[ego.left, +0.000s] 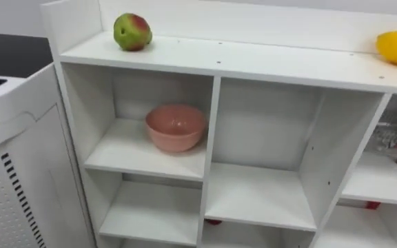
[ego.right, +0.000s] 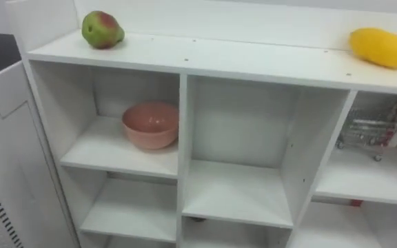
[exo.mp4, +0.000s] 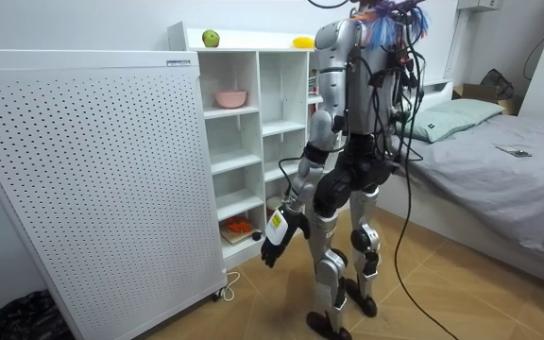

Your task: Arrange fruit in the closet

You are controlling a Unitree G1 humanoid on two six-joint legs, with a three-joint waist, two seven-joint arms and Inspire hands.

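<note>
One robot hand (exo.mp4: 278,241), room view

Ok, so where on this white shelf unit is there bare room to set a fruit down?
The top board is bare between the apple and the yellow fruit. The middle compartment right of the pink bowl is empty, as is the shelf under the bowl. Crowded: the bowl's compartment and the right one with the small wire cart.

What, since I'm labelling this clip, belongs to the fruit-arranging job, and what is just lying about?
Job:
green-red apple and yellow fruit, both on top of the white shelf unit

Lying about:
pink bowl in an upper left compartment
small wire cart
perforated white panel
bed
</note>
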